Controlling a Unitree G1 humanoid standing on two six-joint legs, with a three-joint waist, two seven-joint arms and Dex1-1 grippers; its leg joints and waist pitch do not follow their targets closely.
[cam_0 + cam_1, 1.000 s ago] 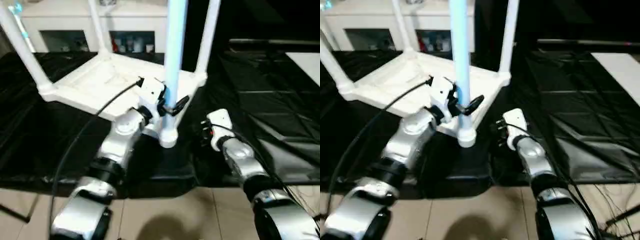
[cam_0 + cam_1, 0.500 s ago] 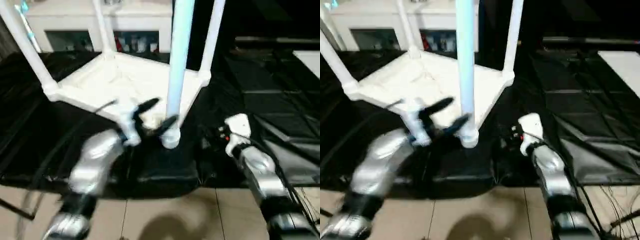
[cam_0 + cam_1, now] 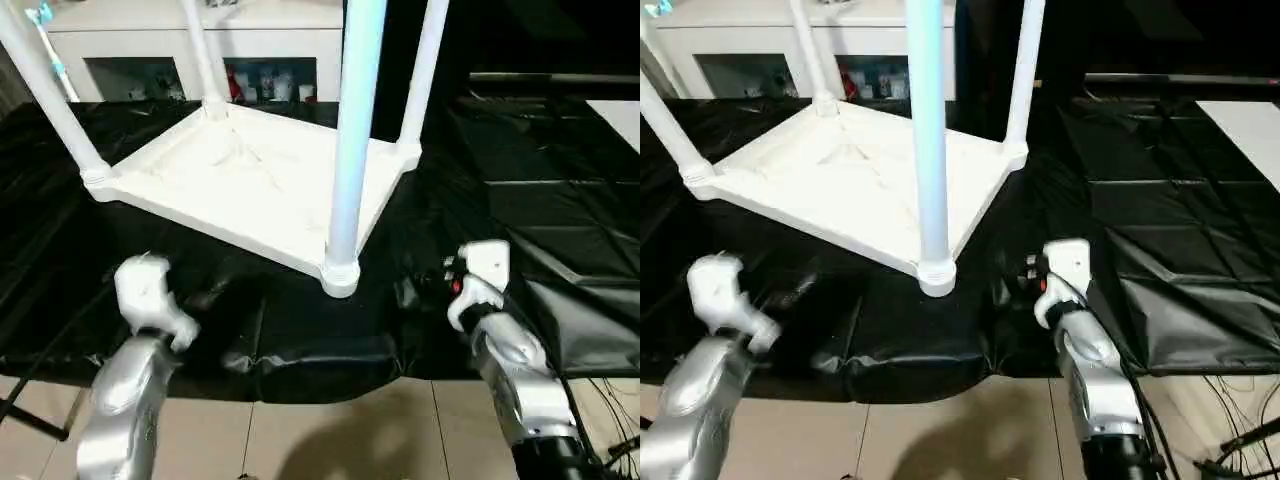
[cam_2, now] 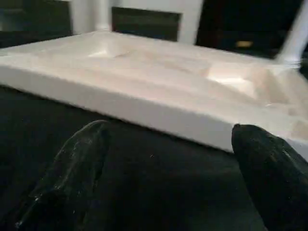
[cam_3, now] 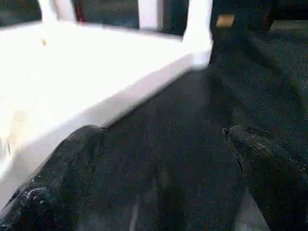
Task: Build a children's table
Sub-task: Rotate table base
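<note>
The children's table [image 3: 250,180] lies upside down on the black sheet, its white top down and all its tapered legs standing up in the corner sockets. The nearest leg [image 3: 350,130] rises from the front corner socket [image 3: 340,275]. My left gripper [image 4: 168,159] hovers low over the sheet, left of that corner and apart from the table's near edge; its black fingers [image 4: 77,163] stand wide open with nothing between them. My right gripper [image 3: 420,288] is just right of the same corner, also open and empty, with its fingers [image 5: 260,159] pointing along the table's side.
A white cabinet [image 3: 200,20] with glass doors stands behind the black-sheeted table [image 3: 540,180]. That table's front edge runs just below my grippers, with tiled floor [image 3: 330,440] beneath. Cables [image 3: 1230,420] trail at the lower right. A white sheet [image 3: 618,115] lies far right.
My left gripper was around the base of the nearest leg; it has drawn back to the left and toward the front edge. The right gripper has moved a little to the right. The camera shifted slightly.
</note>
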